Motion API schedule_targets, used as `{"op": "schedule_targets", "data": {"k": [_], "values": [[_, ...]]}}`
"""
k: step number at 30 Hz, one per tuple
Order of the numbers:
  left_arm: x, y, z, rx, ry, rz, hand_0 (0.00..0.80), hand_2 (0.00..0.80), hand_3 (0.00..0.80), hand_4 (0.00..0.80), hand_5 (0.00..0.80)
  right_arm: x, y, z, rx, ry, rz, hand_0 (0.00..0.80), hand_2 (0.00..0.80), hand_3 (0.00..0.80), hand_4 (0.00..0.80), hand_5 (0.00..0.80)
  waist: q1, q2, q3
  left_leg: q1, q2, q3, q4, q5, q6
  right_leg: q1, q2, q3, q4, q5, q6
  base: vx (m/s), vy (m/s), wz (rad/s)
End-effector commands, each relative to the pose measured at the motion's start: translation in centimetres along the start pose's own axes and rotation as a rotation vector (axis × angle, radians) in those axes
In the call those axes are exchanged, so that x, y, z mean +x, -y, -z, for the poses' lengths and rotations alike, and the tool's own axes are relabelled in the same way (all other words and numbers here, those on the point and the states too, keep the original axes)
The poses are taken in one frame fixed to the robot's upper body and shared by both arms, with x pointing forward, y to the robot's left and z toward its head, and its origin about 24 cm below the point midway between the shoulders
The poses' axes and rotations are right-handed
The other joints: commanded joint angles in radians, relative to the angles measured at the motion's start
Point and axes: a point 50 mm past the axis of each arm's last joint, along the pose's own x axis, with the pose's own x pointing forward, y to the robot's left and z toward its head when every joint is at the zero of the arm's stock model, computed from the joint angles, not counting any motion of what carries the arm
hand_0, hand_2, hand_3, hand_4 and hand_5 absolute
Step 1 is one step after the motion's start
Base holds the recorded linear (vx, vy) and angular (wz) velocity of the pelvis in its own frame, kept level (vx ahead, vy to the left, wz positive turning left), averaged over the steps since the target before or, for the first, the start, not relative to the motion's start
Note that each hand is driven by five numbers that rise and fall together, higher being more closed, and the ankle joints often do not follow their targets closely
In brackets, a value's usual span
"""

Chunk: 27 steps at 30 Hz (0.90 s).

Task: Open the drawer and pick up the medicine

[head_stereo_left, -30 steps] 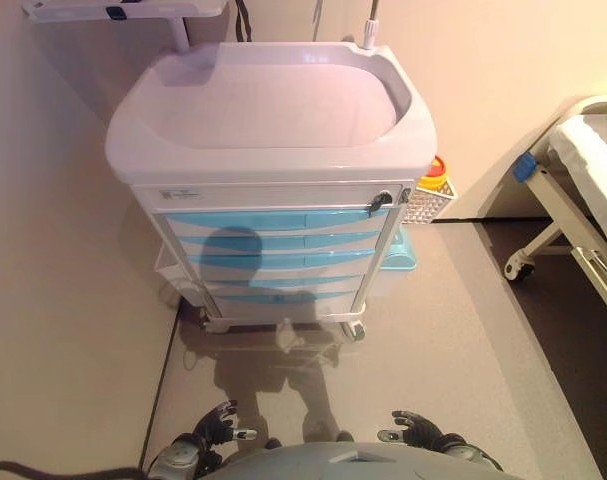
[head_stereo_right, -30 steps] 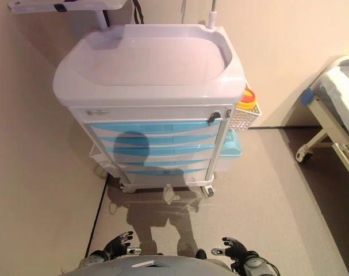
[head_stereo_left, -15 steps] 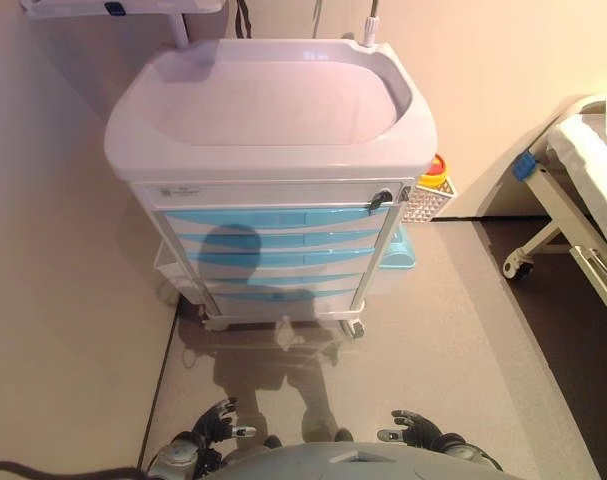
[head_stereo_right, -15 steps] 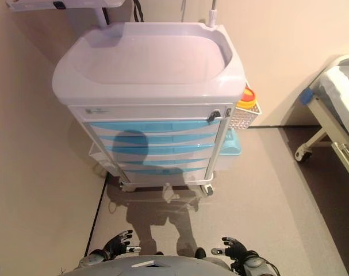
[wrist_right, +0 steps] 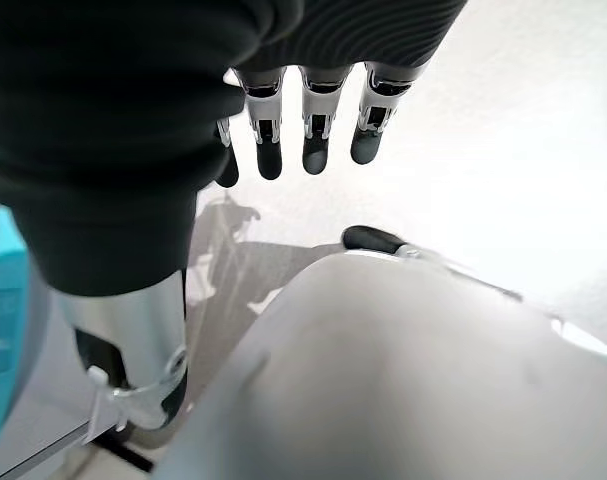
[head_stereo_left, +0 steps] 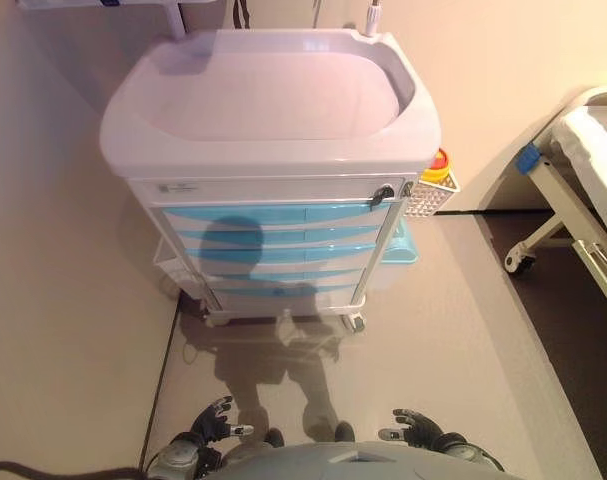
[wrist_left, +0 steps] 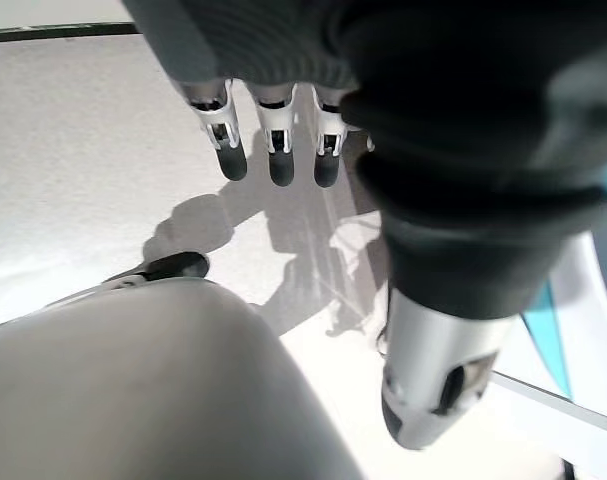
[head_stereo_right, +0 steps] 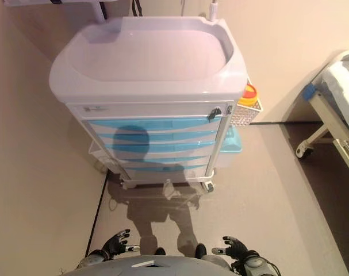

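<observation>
No medicine showed anywhere; every drawer (head_stereo_left: 278,214) was shut, so whatever was inside stayed hidden. Drawer fronts were glossy light-blue plastic, stacked in a white cart (head_stereo_left: 273,140) with a smooth, rounded, dished top. A small dark key or latch (head_stereo_left: 382,195) sat at the frame's upper right; I couldn't make out which. A perforated white basket (head_stereo_left: 426,198) hung off the cart's right side with a yellow, red-lidded tub (head_stereo_left: 437,167) in it. A bed (head_stereo_left: 583,190) was cut off at the right edge. My left hand (head_stereo_left: 211,424) and right hand (head_stereo_left: 411,429) hung low, well clear of the cart, fingers loosely straight, holding nothing.
</observation>
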Motion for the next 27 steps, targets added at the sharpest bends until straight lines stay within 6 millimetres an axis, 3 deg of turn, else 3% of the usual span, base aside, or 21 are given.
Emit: {"op": "schedule_targets", "data": {"k": [1,6,13,27], "values": [[1.1,1.3,-3.4,-0.052,0.125,0.007,0.0,0.0,0.0,0.0,0.0,0.7,-0.3,-3.5,-0.074,0.111,0.021,0.0,0.0,0.0,0.0,0.0,0.004,0.006,0.063,-0.107,-0.097,-0.069,0.123,-0.09,0.06,-0.083,-0.014,-0.052,0.177,-0.064,0.038,-0.199,0.01,-0.03],[1.6,0.3,-7.1,-0.088,0.258,-0.037,0.0,0.0,0.0,0.0,0.0,0.9,1.3,-7.2,-0.058,0.23,0.11,0.0,0.0,0.0,0.0,0.0,0.0,0.011,0.19,-0.255,-0.097,-0.031,0.234,-0.086,0.065,-0.23,-0.026,-0.049,0.284,-0.061,0.039,-0.232,0.004,-0.1],[1.8,-0.9,-11.1,-0.127,0.39,-0.087,0.0,0.0,0.0,0.0,0.0,0.6,2.9,-10.1,-0.011,0.324,0.196,0.0,0.0,0.0,0.0,0.0,-0.004,0.014,0.287,-0.445,-0.084,-0.013,0.362,-0.082,0.071,-0.42,-0.014,-0.04,0.403,-0.059,0.019,-0.155,-0.004,-0.14],[1.0,-2.7,-17.7,-0.176,0.62,-0.124,0.0,0.0,0.0,0.0,0.0,0.1,4.6,-12.2,0.055,0.398,0.242,0.0,0.0,0.0,0.0,0.0,-0.03,-0.018,0.364,-0.678,-0.072,0.001,0.558,-0.124,0.07,-0.642,0.031,-0.03,0.561,-0.082,-0.026,-0.059,0.002,-0.04]]}}
